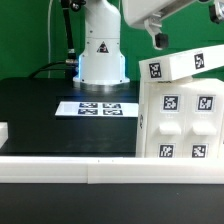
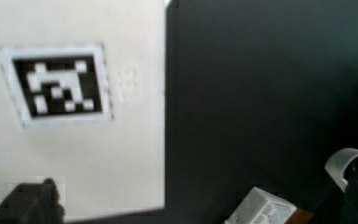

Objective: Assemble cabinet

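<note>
The cabinet body, a big white box with several square tags, stands at the exterior view's right. A smaller white tagged block lies tilted on top of it. My gripper hangs just above that block's left end. In the wrist view a white surface with one tag fills one side, with the black table beside it. My gripper is open: the dark finger and the light finger stand wide apart with nothing held between them.
The robot base stands at the back centre, with the marker board on the black table in front of it. A long white rail edges the front. A small white piece shows at the exterior view's left edge.
</note>
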